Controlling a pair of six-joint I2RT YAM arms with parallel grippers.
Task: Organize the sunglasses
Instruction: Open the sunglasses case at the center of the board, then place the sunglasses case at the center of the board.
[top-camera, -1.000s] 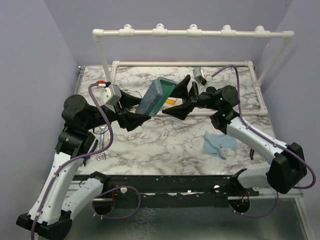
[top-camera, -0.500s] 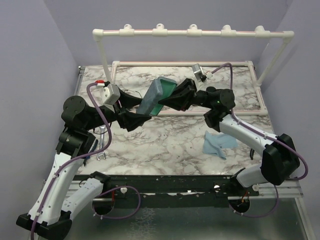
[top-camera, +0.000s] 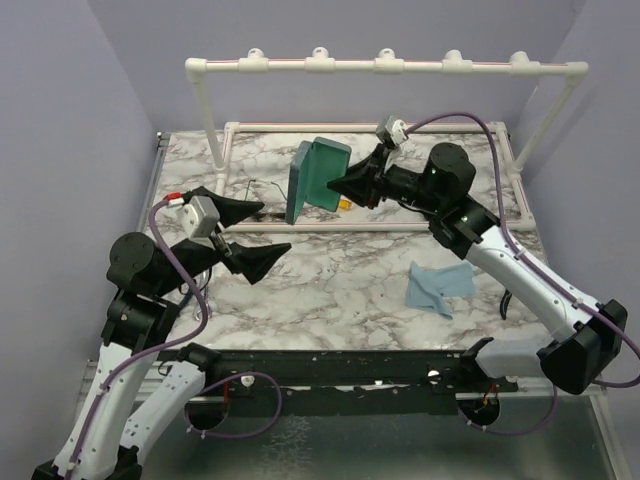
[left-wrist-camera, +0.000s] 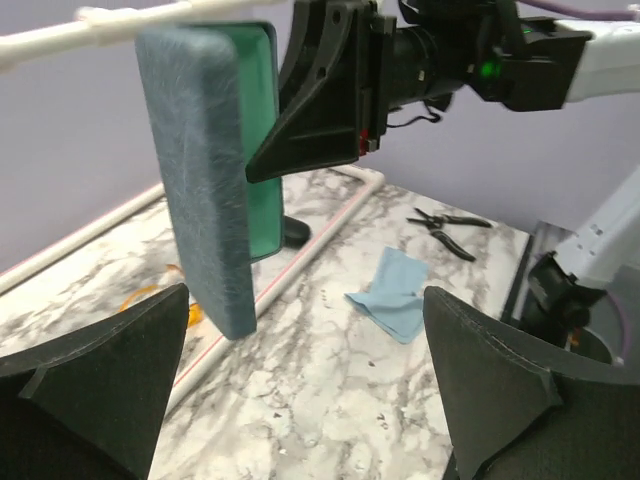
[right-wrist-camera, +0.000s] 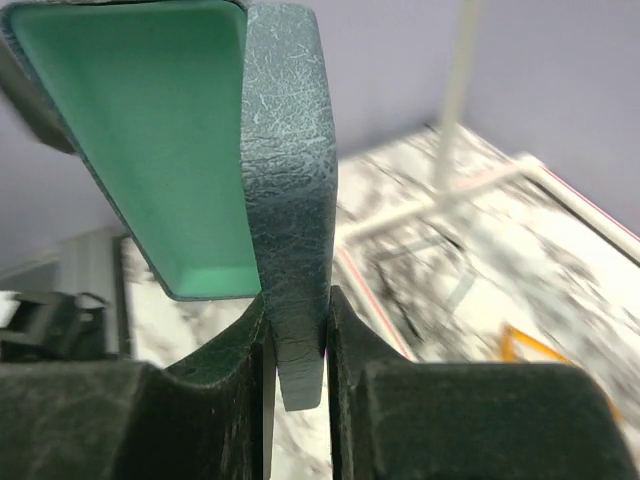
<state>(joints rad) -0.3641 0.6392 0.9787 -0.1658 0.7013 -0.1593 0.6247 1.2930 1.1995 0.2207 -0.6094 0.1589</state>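
Note:
The grey-blue case (top-camera: 318, 180) with green lining hangs open and upright above the back of the table. My right gripper (top-camera: 347, 186) is shut on one wall of the case (right-wrist-camera: 285, 150), which is pinched between the right gripper (right-wrist-camera: 297, 330) pads. A yellow-orange pair of sunglasses (top-camera: 344, 204) lies on the table under the case, partly hidden, and its orange frame (left-wrist-camera: 190, 315) shows past the case's lower corner. A thin dark wire shape (top-camera: 262, 188) lies left of the case. My left gripper (top-camera: 276, 228) stands open and holds nothing.
A blue cloth (top-camera: 438, 285) lies at the right front. Pliers (left-wrist-camera: 445, 225) lie beyond it. A white pipe frame (top-camera: 370, 127) borders the back zone, under a tall pipe rack (top-camera: 385, 65). A dark rounded object (left-wrist-camera: 295, 232) sits behind the case.
The left gripper opened, let go of the case and drew back to the left front. The right gripper shut on the case wall and raised it upright toward the back.

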